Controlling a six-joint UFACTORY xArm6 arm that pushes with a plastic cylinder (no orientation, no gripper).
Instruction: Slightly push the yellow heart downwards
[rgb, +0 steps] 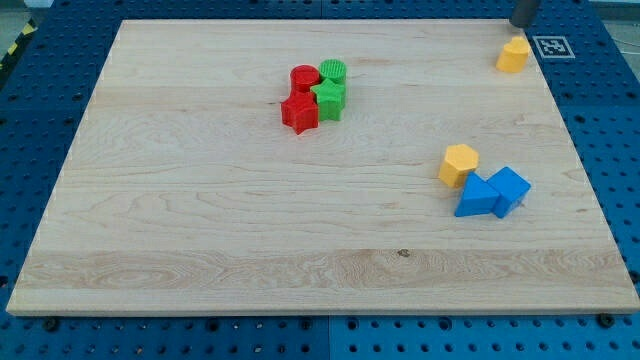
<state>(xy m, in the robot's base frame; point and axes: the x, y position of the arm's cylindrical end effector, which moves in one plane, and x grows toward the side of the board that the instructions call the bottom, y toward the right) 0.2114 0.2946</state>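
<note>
The yellow heart (513, 54) lies near the board's top right corner. My tip (521, 26) shows at the view's top edge, just above the heart and slightly to its right, with a small gap between them. Only the rod's lowest part is in view.
A yellow hexagon (458, 164) sits at the right middle, with a blue triangle (476, 197) and a blue cube (510, 188) just below and to its right. A red cylinder (304, 78), green cylinder (333, 71), green star (329, 97) and red star (299, 112) cluster at the top centre. The wooden board (200, 220) ends close to the heart's right.
</note>
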